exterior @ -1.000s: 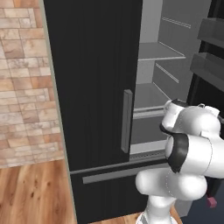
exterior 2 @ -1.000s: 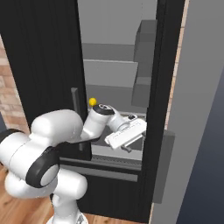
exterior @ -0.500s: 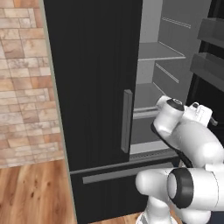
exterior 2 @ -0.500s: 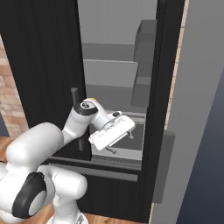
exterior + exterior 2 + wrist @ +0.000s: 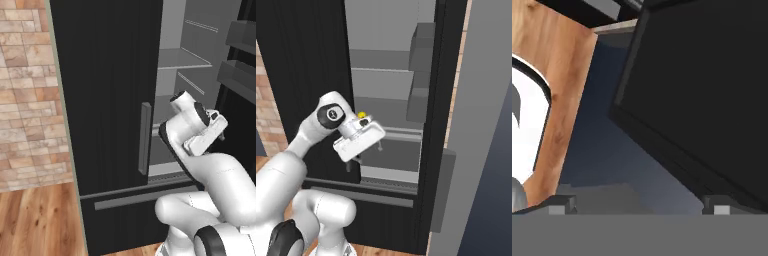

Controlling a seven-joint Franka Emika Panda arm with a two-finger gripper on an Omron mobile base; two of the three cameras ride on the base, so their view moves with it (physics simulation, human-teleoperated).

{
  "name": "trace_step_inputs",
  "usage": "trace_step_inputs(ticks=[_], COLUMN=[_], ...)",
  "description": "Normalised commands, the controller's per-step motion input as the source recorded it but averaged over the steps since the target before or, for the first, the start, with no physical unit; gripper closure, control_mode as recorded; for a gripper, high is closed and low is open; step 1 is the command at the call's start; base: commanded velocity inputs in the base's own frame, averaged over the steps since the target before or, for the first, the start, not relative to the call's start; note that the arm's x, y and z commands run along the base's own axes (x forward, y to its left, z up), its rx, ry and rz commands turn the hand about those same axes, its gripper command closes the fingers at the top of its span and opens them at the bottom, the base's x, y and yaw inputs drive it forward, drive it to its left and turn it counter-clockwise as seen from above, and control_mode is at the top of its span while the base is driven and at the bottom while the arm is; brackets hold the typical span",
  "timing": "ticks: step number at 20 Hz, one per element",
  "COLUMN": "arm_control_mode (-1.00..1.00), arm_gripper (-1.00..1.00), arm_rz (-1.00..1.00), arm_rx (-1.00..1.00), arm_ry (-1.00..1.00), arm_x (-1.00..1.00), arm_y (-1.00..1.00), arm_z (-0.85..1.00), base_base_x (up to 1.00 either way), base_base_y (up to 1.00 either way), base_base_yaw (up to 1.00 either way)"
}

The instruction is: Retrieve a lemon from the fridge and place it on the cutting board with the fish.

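Pincer (image 5: 376,146) open and empty at the open fridge (image 5: 110,100).
The lemon (image 5: 362,115) sits on a shelf behind the hand.

arm shell: glossy white rounded links (image 5: 220,175) are showing smooth, bulbous casings with soft grey shading.
joint bands: dark grey to black rings are separating the white links, one wide band running along the forearm (image 5: 175,152).
joint cap: a round black disc with a pale centre mark (image 5: 331,113) is sitting on the white wrist housing.
hand block: a flat white rectangular body (image 5: 358,141) is carrying small dark details along its edge.
claw (image 5: 639,205): two small dark grey finger tips (image 5: 559,204) with lighter square pads are showing, standing wide apart.
base column: white rounded segments with a black ring (image 5: 288,240) are making up the lower body.
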Motion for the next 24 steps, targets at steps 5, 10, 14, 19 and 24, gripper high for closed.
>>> trace_step_inputs(ticks=[5,10,14,19,24], arm_control_mode=[-1.0,-1.0,-1.0,-1.0,-1.0], arm_gripper=[-1.0,-1.0,-1.0,-1.0,-1.0], arm_rz=[-0.29,-0.35,-0.12,0.03,0.08], arm_rx=[0.45,0.52,0.49,0.17,-0.26], arm_ry=[-0.88,-0.86,-0.76,-0.14,0.0], arm_x=[0.34,0.13,-0.1,-0.15,0.0], arm_y=[0.76,0.53,0.37,-0.06,0.15], arm_z=[0.05,0.0,0.0,0.01,0.05], base_base_x=[0.0,0.0,0.0,0.0,0.0], base_base_y=[0.0,0.0,0.0,0.0,0.0], base_base_yaw=[0.0,0.0,0.0,0.0,0.0])
